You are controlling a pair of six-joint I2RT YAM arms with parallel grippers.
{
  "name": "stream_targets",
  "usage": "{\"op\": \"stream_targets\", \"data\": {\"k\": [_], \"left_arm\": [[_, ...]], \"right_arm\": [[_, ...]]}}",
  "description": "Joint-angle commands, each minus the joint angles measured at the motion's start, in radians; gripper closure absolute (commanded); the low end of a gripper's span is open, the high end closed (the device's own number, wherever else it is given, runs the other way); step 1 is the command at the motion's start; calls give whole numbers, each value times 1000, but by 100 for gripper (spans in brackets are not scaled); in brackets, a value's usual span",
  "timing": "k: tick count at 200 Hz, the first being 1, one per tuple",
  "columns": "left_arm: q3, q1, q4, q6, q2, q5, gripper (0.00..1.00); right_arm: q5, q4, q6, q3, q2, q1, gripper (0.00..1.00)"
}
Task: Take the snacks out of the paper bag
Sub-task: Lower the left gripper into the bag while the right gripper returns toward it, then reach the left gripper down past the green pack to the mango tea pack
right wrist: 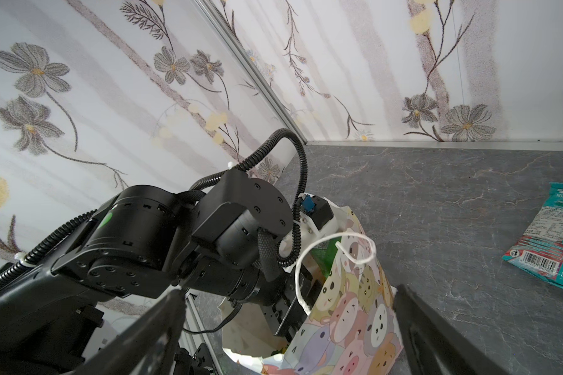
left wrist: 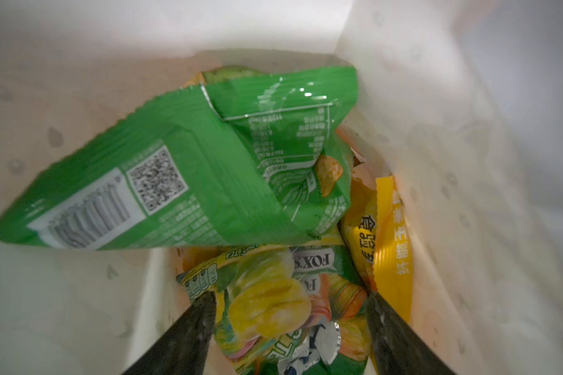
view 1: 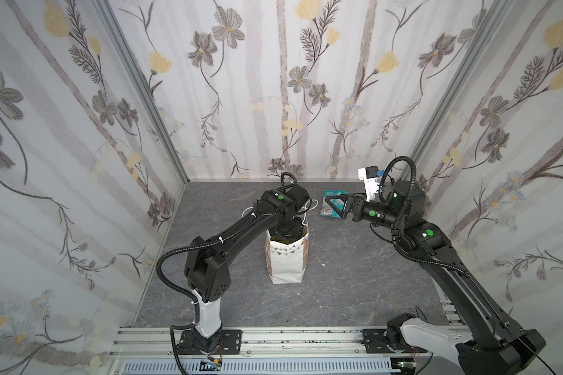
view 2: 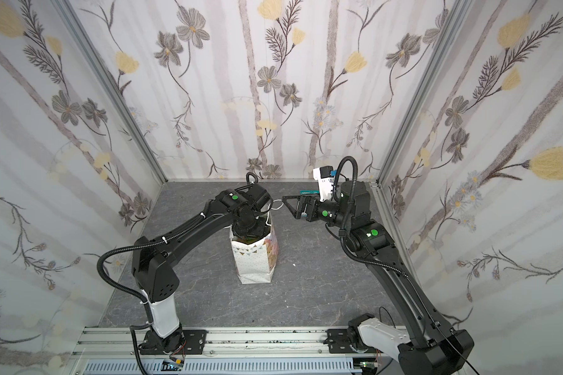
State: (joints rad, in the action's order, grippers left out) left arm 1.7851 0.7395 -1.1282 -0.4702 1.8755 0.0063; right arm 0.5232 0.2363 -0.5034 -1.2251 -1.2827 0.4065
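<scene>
The white paper bag [view 1: 286, 263] [view 2: 254, 263] [right wrist: 348, 311] stands upright mid-table, and my left arm reaches down into its mouth. Inside the paper bag [left wrist: 436, 130], a green snack packet [left wrist: 189, 181] lies slanted on top. An orange-yellow packet [left wrist: 390, 246] stands against the wall. My left gripper [left wrist: 291, 311] is open, its jaws on either side of a yellow-green packet [left wrist: 273, 302]. A teal packet [view 1: 327, 211] [view 2: 309, 192] [right wrist: 550, 240] lies on the table at the back right. My right gripper [view 1: 333, 205] [view 2: 290, 206] [right wrist: 288, 292] hovers open and empty near it, pointing at the bag.
Flower-patterned walls close in the dark grey tabletop [view 1: 355, 276] on three sides. A metal rail [view 1: 273, 341] carrying both arm bases runs along the front edge. The bag's cord handle [right wrist: 355, 250] loops up beside my left wrist.
</scene>
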Motion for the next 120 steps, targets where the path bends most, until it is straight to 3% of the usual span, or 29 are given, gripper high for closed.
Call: {"op": "stream_targets", "data": {"k": [1, 44, 120], "left_arm": [[-21, 0, 33, -20, -4, 27, 24], [-67, 0, 38, -14, 3, -17, 23], [-154, -5, 92, -36, 26, 36, 23]], "right_arm": [[-5, 10, 15, -11, -8, 3, 1], [-10, 18, 16, -17, -10, 12, 1], [-24, 37, 17, -36, -7, 28, 1]]}}
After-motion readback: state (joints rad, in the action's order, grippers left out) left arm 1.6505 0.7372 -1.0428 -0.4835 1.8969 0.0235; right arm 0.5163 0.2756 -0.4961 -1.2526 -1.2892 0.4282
